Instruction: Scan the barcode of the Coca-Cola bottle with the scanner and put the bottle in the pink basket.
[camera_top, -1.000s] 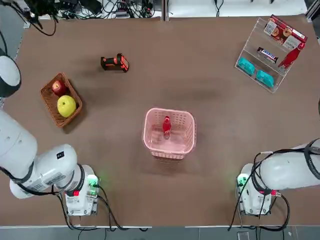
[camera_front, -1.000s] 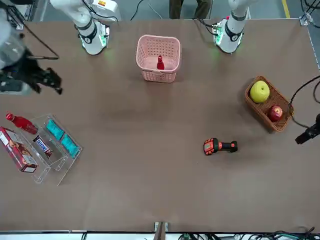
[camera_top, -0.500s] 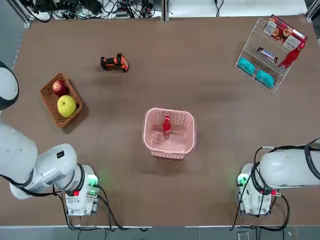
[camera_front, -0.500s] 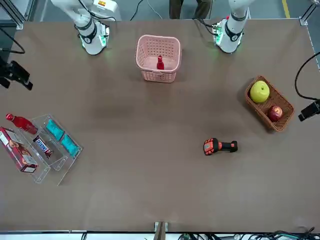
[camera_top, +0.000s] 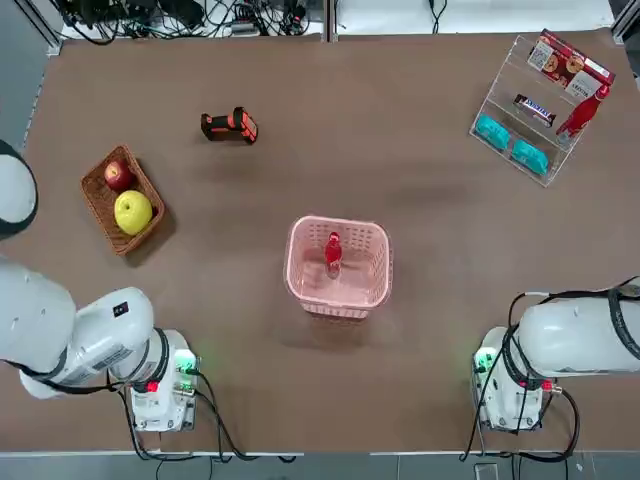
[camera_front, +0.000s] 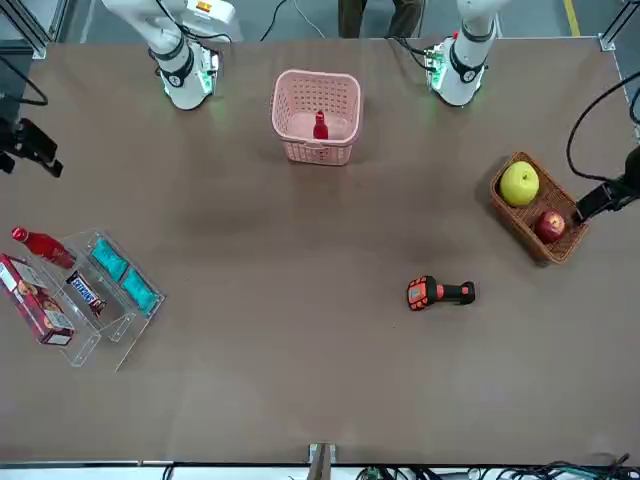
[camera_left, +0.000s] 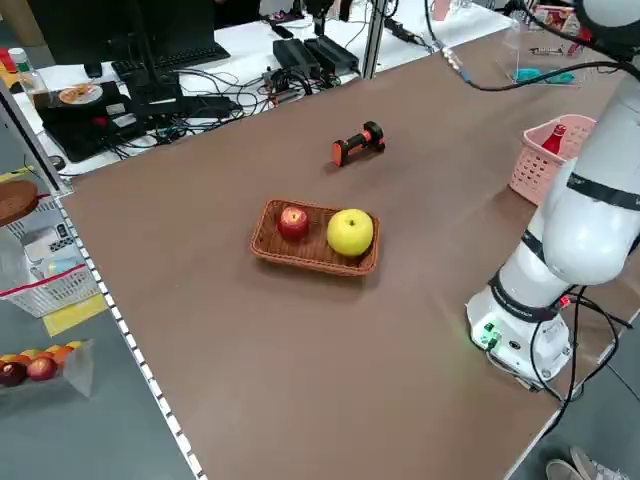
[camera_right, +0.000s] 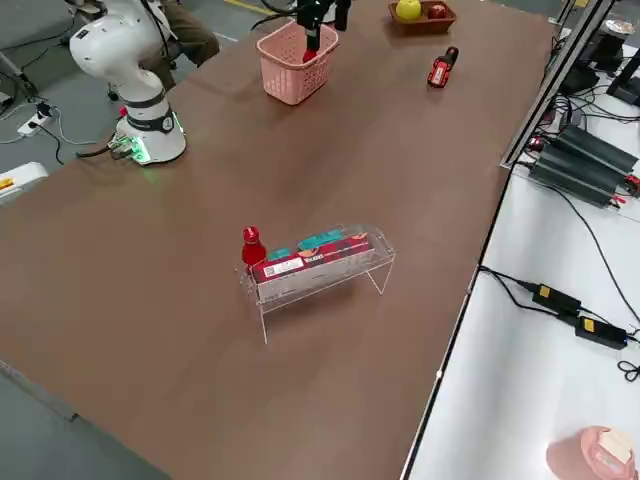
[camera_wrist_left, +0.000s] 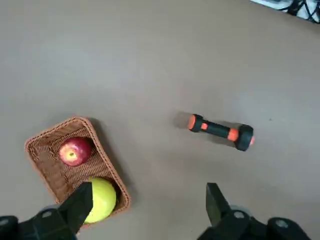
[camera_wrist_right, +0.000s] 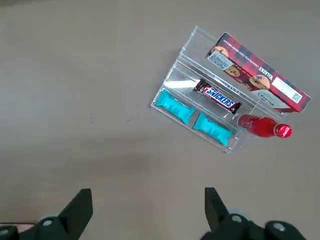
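Both claws stand apart and empty; the scanner (camera_wrist_left: 220, 131) lies crosswise beyond the left claw (camera_wrist_left: 147, 200), nearer it than the right claw (camera_wrist_right: 147, 202).

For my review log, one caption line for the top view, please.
Coca-Cola bottle standing in the pink basket at table centre, scanner lying beyond it, both arms reaching out past the picture's sides.
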